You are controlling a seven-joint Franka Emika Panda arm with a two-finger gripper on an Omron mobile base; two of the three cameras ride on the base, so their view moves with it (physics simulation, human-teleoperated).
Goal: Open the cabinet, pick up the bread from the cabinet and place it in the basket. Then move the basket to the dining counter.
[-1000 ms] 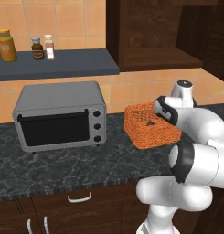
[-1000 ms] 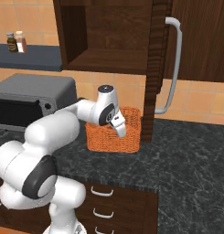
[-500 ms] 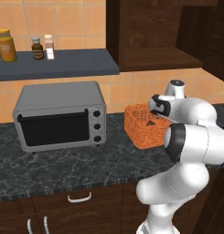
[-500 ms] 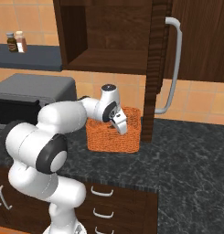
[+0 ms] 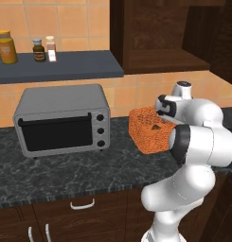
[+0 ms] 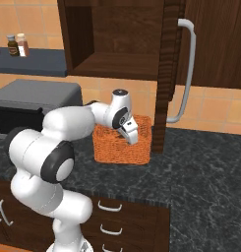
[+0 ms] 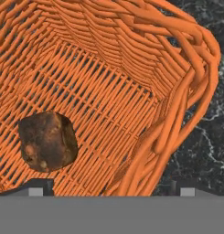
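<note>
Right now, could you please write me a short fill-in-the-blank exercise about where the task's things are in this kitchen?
1. The bread lies inside the ____.
2. The basket stands on the black marbled ____.
3. The cabinet door, with its silver bar handle, stands ____.
4. Left of the basket in the left base view sits a grey toaster ____.

Missing words: basket; counter; open; oven

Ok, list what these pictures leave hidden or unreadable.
- Claw in the right base view: fingertips dip behind the basket rim, so open or shut is unclear.
- Bread in the left base view: partly hidden by the basket wall.
- Shelf jars: labels too small to read.
</note>
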